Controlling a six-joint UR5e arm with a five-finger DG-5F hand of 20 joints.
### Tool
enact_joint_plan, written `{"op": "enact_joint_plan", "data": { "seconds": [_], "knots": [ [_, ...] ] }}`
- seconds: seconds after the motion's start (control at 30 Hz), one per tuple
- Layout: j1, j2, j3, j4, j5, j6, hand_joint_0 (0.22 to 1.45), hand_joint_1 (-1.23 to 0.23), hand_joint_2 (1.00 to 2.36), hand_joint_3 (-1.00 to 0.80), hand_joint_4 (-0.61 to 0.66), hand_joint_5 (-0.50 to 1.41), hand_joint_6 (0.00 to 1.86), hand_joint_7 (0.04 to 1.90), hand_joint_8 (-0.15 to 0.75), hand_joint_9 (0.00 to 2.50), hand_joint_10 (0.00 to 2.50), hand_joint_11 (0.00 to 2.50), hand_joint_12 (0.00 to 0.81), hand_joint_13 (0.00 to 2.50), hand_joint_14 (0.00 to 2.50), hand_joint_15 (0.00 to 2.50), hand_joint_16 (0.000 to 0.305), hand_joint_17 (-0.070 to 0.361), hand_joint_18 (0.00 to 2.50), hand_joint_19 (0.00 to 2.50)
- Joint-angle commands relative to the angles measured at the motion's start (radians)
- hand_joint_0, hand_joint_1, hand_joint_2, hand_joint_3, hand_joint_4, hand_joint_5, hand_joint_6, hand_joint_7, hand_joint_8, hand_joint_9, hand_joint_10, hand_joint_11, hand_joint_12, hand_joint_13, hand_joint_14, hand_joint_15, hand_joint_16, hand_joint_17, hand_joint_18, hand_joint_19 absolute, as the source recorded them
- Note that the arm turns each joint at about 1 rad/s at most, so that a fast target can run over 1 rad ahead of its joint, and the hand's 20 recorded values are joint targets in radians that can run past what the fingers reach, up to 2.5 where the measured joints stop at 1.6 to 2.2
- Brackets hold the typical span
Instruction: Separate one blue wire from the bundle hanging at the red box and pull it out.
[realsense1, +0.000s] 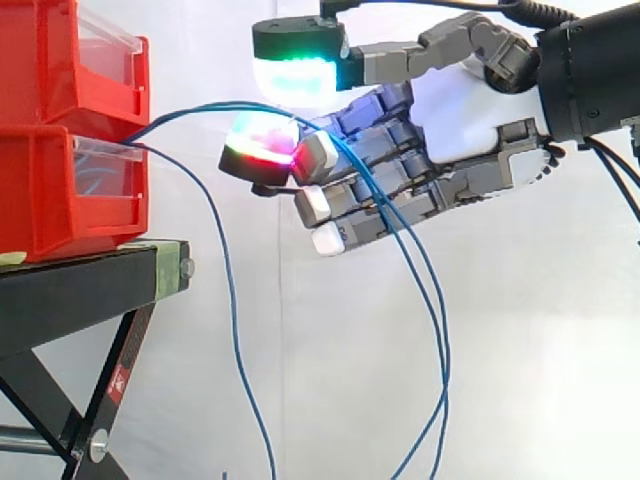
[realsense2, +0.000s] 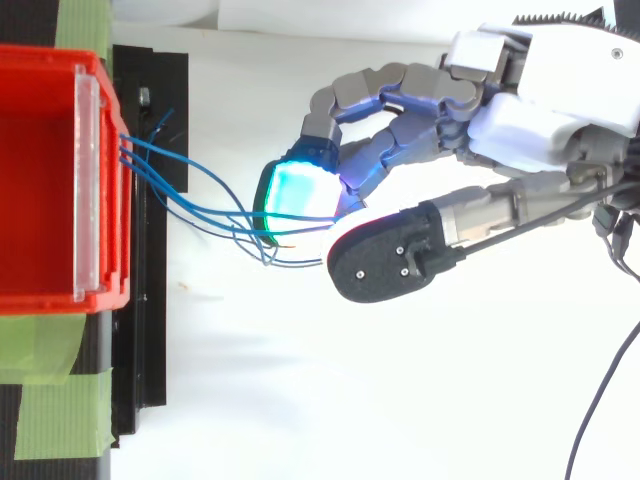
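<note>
Several thin blue wires leave the front of the lower red bin and fan out to the right. One blue wire arcs up from the bin into my hand. It runs in front of a curled finger with a glowing red pad, then slants down across the other fingers. In the top view the wire bundle lies over that cyan-lit pad, with the thumb beside it. Another blue wire hangs straight down from the bin, apart from the hand.
A second red bin is stacked on the lower one, both on a black stand with green tape at its edge. Loose wire lengths droop below the hand. A white curtain is behind.
</note>
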Motion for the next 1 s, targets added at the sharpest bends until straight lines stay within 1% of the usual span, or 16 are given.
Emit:
{"op": "enact_joint_plan", "data": {
  "seconds": [0.0,0.1,0.17,0.27,0.4,0.5,0.6,0.7,0.8,0.87,0.97],
  "knots": [
    [0.000,0.000,0.000,0.001,0.000,0.000,0.60,-0.70,1.01,-0.42,0.25,-0.26,0.88,1.17,0.319,0.39,0.02,1.41,0.382,0.60,0.01,1.48,0.046,0.103,0.46,0.73],
    [0.000,0.000,0.000,0.001,0.000,0.000,0.62,-0.70,1.01,-0.38,0.25,-0.25,0.88,1.17,0.321,0.40,0.02,1.41,0.382,0.61,0.01,1.46,0.045,0.102,0.47,0.73],
    [0.000,0.000,0.000,0.001,0.000,0.000,0.64,-0.72,1.02,-0.29,0.25,-0.25,0.88,1.17,0.320,0.41,0.02,1.41,0.386,0.62,0.01,1.47,0.045,0.102,0.48,0.73],
    [0.000,0.000,0.000,-0.001,0.000,0.000,0.63,-0.71,1.03,-0.17,0.24,-0.25,0.89,1.17,0.321,0.42,0.02,1.41,0.384,0.62,0.01,1.47,0.045,0.102,0.48,0.74],
    [0.000,0.000,0.000,-0.001,0.000,0.000,0.63,-0.70,1.03,-0.09,0.25,-0.25,0.89,1.17,0.319,0.42,0.02,1.41,0.382,0.62,0.01,1.46,0.045,0.102,0.48,0.74],
    [0.000,0.000,0.000,0.002,0.000,0.000,0.63,-0.72,1.03,-0.09,0.25,-0.26,0.89,1.20,0.322,0.41,0.02,1.42,0.388,0.61,0.01,1.48,0.046,0.103,0.47,0.74],
    [0.000,0.000,0.000,0.002,0.000,0.000,0.63,-0.80,1.02,-0.20,0.25,-0.28,0.89,1.21,0.309,0.30,0.02,1.45,0.380,0.53,0.01,1.50,0.047,0.105,0.38,0.75],
    [0.000,0.000,0.000,0.001,0.000,0.000,0.65,-0.83,1.02,-0.30,0.25,-0.28,0.88,1.22,0.306,0.28,0.02,1.45,0.379,0.50,0.02,1.49,0.047,0.105,0.38,0.73],
    [0.000,0.000,0.000,0.002,0.000,0.000,0.66,-0.85,1.01,-0.36,0.24,-0.28,0.88,1.21,0.304,0.27,0.02,1.46,0.378,0.50,0.02,1.49,0.047,0.105,0.38,0.72],
    [0.000,0.000,0.000,0.002,0.000,0.000,0.65,-0.83,1.02,-0.34,0.24,-0.28,0.88,1.20,0.303,0.27,0.02,1.48,0.374,0.50,0.02,1.49,0.046,0.104,0.37,0.73],
    [-0.001,0.000,0.000,0.002,0.000,0.000,0.61,-0.74,1.02,-0.32,0.25,-0.28,0.88,1.18,0.298,0.29,0.02,1.48,0.371,0.51,0.01,1.49,0.046,0.104,0.38,0.76]
  ]
}}
